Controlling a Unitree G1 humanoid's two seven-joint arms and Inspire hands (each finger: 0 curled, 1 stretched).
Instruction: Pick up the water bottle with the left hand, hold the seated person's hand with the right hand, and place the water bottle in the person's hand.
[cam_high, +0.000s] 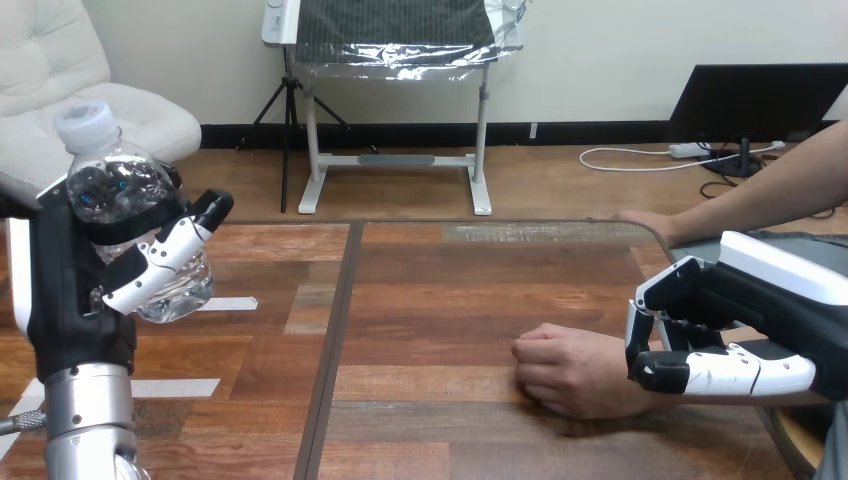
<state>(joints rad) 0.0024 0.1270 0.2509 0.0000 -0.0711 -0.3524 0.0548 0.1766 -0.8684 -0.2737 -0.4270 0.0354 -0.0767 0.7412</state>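
My left hand (75, 270) is raised at the view's left, its fingers and thumb curled round a clear water bottle (125, 205) with a white cap, held upright above the table. At the right, my right hand (715, 335) sits over the person's wrist, its fingers and thumb closed on nothing. The person's hand (570, 368) rests on the table (450, 290) as a loose fist, knuckles pointing left. The bottle is well to the left of that fist, apart from it.
The person's other hand (645, 222) rests flat at the table's far right edge, its forearm running off to the right. Strips of white tape (225, 304) lie on the wood near my left arm.
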